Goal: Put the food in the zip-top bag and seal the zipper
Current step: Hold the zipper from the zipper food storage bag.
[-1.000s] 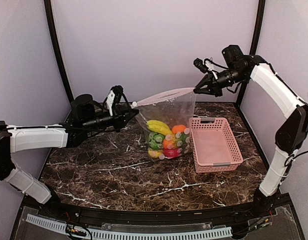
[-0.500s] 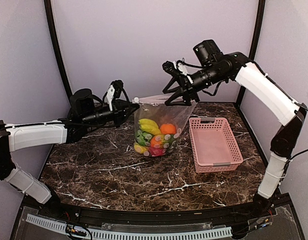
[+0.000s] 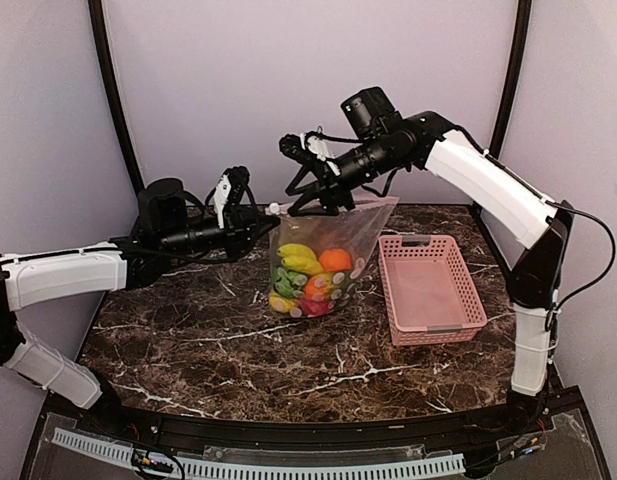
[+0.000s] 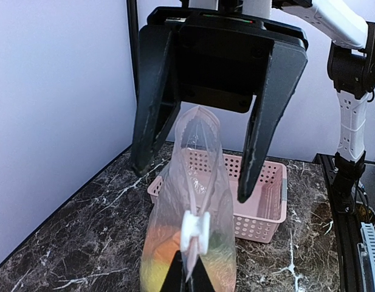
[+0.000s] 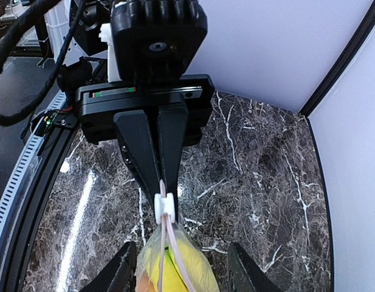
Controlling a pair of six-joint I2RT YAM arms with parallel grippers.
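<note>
The zip-top bag (image 3: 323, 255) hangs upright above the table with the food (image 3: 306, 275) inside: banana, orange, green and red pieces. My left gripper (image 3: 260, 214) is shut on the left end of the zipper (image 3: 333, 207). The white slider (image 4: 195, 231) sits right at its fingertips. My right gripper (image 3: 310, 198) is open, with one finger on each side of the bag's top, close to the left gripper. In the right wrist view the slider (image 5: 165, 207) sits ahead of my open fingers (image 5: 127, 264), and the bag's top (image 5: 175, 267) lies between them.
An empty pink slatted basket (image 3: 433, 290) stands on the marble table (image 3: 208, 340) right of the bag. Walls close in the back and both sides.
My right gripper moved left along the bag's top, from the right corner to just beside the left gripper. It let go of the right corner. The bag shifted slightly left.
</note>
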